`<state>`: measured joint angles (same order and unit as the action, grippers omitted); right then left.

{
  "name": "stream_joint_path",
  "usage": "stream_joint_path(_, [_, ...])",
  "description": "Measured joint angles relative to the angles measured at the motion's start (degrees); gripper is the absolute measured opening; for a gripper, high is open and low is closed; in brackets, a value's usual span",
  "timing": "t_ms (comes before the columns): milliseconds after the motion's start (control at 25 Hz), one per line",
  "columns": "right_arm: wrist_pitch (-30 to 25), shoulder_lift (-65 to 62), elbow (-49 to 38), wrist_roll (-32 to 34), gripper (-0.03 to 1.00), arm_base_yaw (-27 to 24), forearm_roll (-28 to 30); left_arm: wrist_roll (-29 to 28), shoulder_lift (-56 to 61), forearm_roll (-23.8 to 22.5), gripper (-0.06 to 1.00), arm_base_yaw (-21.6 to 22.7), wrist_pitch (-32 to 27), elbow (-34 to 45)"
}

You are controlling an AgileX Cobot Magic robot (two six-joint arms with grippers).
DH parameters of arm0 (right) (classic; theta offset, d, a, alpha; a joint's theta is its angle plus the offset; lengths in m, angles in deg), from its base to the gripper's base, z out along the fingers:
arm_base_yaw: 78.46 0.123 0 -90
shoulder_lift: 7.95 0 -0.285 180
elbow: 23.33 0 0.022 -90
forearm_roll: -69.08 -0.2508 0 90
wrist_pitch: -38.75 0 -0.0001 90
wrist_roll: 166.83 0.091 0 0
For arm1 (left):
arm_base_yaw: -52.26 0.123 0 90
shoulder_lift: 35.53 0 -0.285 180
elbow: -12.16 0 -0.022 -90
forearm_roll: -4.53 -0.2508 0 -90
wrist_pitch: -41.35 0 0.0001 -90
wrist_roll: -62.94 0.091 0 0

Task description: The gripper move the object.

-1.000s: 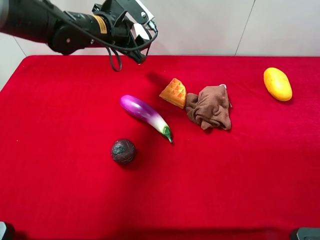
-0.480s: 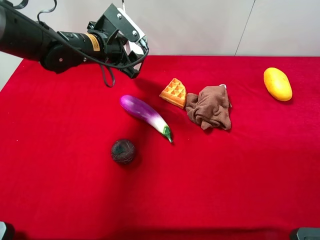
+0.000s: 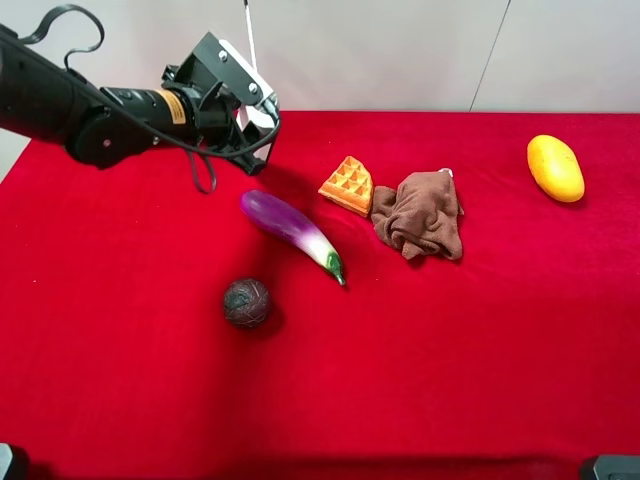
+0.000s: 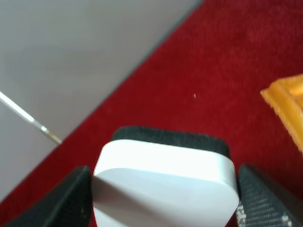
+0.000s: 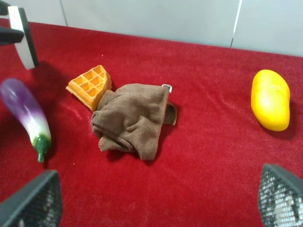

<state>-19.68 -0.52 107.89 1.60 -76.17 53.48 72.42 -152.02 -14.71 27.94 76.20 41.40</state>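
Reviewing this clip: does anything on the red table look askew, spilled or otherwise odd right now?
Only the brown cloth: it lies crumpled in a heap, one edge against the waffle piece. Nothing looks spilled or broken. The eraser is gripped in the left hand, off the table.

Bright, even overhead light floods the red counter (image 3: 480,360) in the high view, with soft, short shadows beside the ball (image 3: 246,302) and the eggplant (image 3: 289,226). In the left wrist view the eraser (image 4: 165,179) sits too close to focus: its white base glares, and the fingers (image 4: 68,201) of the left gripper (image 4: 163,203) blur in the lower corners. The right wrist view is sharp mid-frame, with a sheen on the mango (image 5: 270,99); the fingers (image 5: 33,201) of the right gripper (image 5: 156,208) are blurred.
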Motion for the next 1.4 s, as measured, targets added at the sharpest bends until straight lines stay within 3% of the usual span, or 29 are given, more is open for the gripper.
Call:
stream_joint_path(680, [0.0, 0.0, 0.0, 0.0, 0.63, 0.0, 0.0, 1.1, 0.5, 0.6, 0.62, 0.9, 5.8, 6.2])
stream_joint_path(1080, [0.0, 0.0, 0.0, 0.0, 0.63, 0.0, 0.0, 1.3, 1.4, 7.8, 0.62, 1.0, 9.7, 12.7])
stream_joint_path(1240, [0.0, 0.0, 0.0, 0.0, 0.63, 0.0, 0.0, 0.9, 0.2, 11.6, 0.62, 1.0, 4.2, 17.2])
stream_joint_path(1400, [0.0, 0.0, 0.0, 0.0, 0.63, 0.0, 0.0, 0.9, 0.2, 13.5, 0.62, 1.0, 5.2, 20.1])
